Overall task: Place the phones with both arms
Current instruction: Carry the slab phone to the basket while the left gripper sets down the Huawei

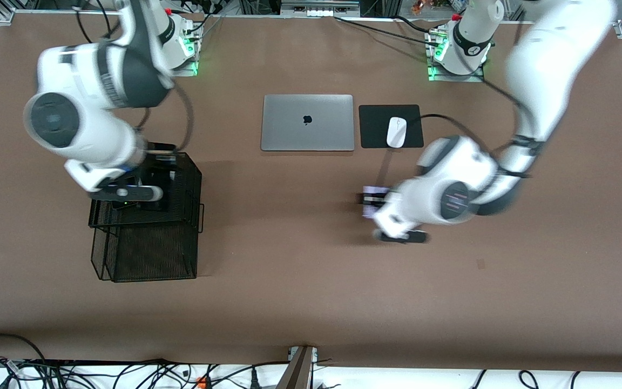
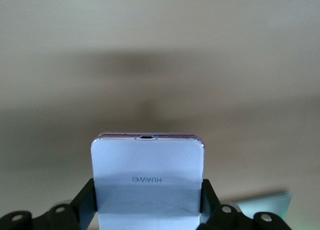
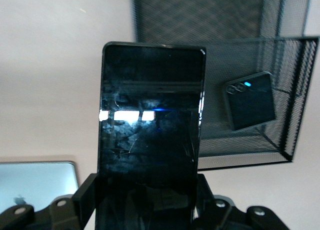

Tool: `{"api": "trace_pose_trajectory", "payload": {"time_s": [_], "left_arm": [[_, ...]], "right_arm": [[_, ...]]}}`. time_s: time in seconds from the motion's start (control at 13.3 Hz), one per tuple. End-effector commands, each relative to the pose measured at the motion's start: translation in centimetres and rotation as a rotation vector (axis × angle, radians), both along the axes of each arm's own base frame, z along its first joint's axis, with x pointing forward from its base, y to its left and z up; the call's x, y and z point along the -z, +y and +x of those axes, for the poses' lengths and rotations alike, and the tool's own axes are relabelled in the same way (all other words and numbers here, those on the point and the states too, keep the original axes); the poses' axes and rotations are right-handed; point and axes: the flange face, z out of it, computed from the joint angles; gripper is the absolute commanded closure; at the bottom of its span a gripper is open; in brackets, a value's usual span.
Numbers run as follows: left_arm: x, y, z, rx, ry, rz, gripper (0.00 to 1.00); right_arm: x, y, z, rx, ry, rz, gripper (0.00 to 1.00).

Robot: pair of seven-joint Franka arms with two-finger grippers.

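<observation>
Phones numbered three: a lilac-white phone [image 2: 148,182], a long black phone [image 3: 150,135] and a small black phone [image 3: 251,101]. The left gripper [image 2: 148,210] was clamped on the lilac-white phone, its fingers [image 2: 86,200] pressed against the handset's two long edges, and it hung over bare table [image 1: 311,281], nearer the front camera than the mouse [image 1: 396,132] on its black pad [image 1: 376,127]. The right gripper [image 3: 146,202] was clamped on the long black phone in the same way and was over the upper tier of the black mesh rack [image 1: 143,237] at the right arm's end of the table. The small black phone lay flat in that upper tier. A closed laptop [image 1: 308,122] sat beside the pad.
</observation>
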Motion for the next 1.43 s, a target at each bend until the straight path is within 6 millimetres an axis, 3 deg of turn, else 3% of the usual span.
{"api": "trace_pose_trajectory", "payload": {"time_s": [0.0,0.23,0.38,0.45,0.53,0.68,0.83,0.9,0.98,1.05,1.2,1.35], "left_arm": [[3.0,-8.2,-2.8,-0.034,-0.094,-0.004,0.94],[7.8,-14.0,-6.8,-0.019,-0.119,-0.022,0.94],[10.8,-16.0,-8.7,0.025,-0.129,-0.026,0.84],[11.4,-16.5,-9.2,0.037,-0.140,-0.029,0.67],[11.5,-16.9,-9.6,0.049,-0.142,-0.025,0.01],[10.7,-16.6,-9.4,0.052,-0.156,-0.011,0.00],[6.6,-14.1,-7.4,0.040,-0.147,0.049,0.00],[3.7,-11.4,-5.8,0.029,-0.128,0.106,0.00],[0.9,-8.4,-4.3,0.032,-0.116,0.142,0.00],[-1.9,-6.0,-3.4,0.054,-0.114,0.168,0.00],[-6.5,-1.5,-1.9,0.073,-0.119,0.213,0.00],[-13.0,4.2,-0.3,0.091,-0.175,0.227,0.00]], "right_arm": [[4.3,-3.5,-2.3,-0.065,-0.020,0.068,1.00],[8.2,-4.8,-2.4,-0.103,-0.086,0.062,1.00],[10.6,-5.2,-2.8,-0.110,-0.097,0.046,1.00],[11.5,-5.1,-2.7,-0.113,-0.105,0.034,1.00],[11.9,-4.9,-2.6,-0.113,-0.107,0.031,1.00],[12.9,-3.8,-2.7,-0.108,-0.099,0.049,1.00],[13.8,-2.8,-2.7,-0.108,-0.102,0.057,1.00],[14.1,-2.2,-2.7,-0.111,-0.102,0.063,0.92],[14.1,-2.0,-2.5,-0.106,-0.104,0.065,0.62],[13.7,-1.9,-2.2,-0.096,-0.109,0.079,0.01],[11.8,-1.4,-1.4,-0.107,-0.122,0.094,0.00],[8.0,-1.4,-0.3,-0.112,-0.086,0.113,0.00]]}}
